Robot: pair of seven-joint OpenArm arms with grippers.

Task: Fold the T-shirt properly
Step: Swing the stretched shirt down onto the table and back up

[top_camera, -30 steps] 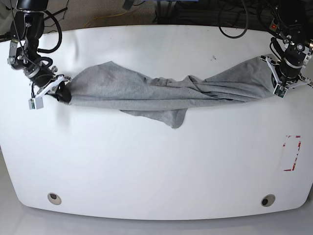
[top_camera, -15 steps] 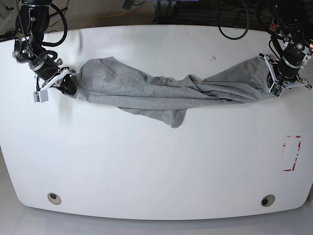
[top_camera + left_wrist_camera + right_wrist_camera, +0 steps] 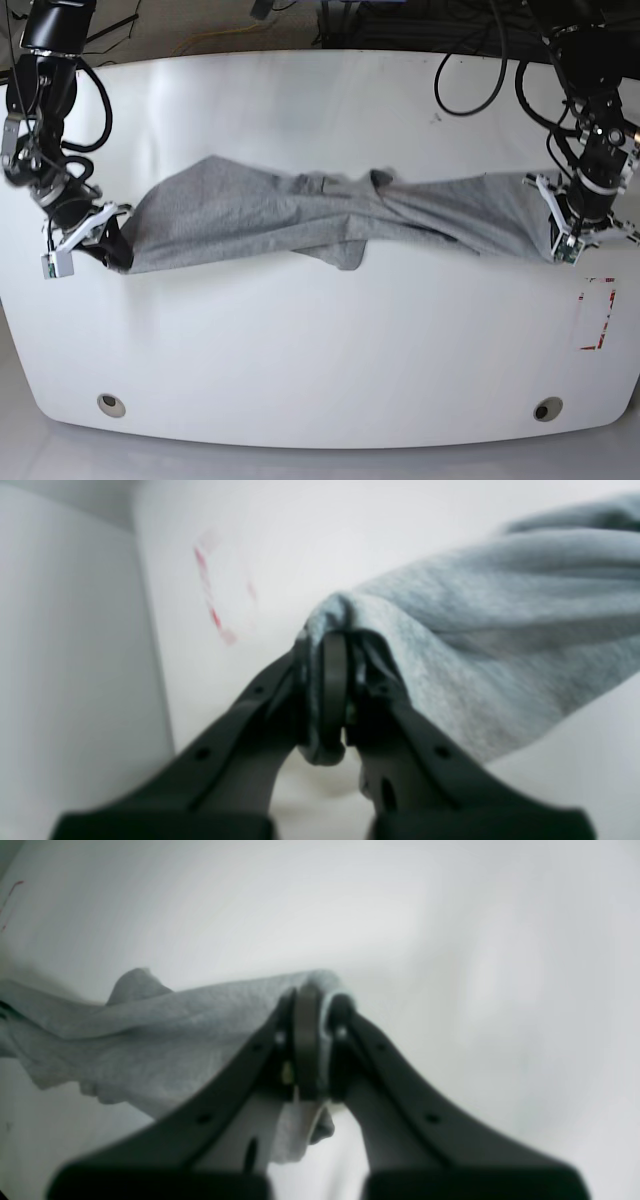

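The T-shirt (image 3: 330, 210) stretches across the middle of the bench (image 3: 320, 340) from side to side, one end pinched between the fingers (image 3: 335, 680) of the left gripper (image 3: 562, 232) at the base view's right, the other end clamped in the right gripper (image 3: 112, 243) at that view's left. A loose flap (image 3: 345, 255) droops toward the front edge just below the shirt's middle. In front of the left gripper, near the bench's right edge, sits a taped rectangle (image 3: 597, 312), and two round holes (image 3: 111, 405) lie near the front corners, well apart from the shirt.
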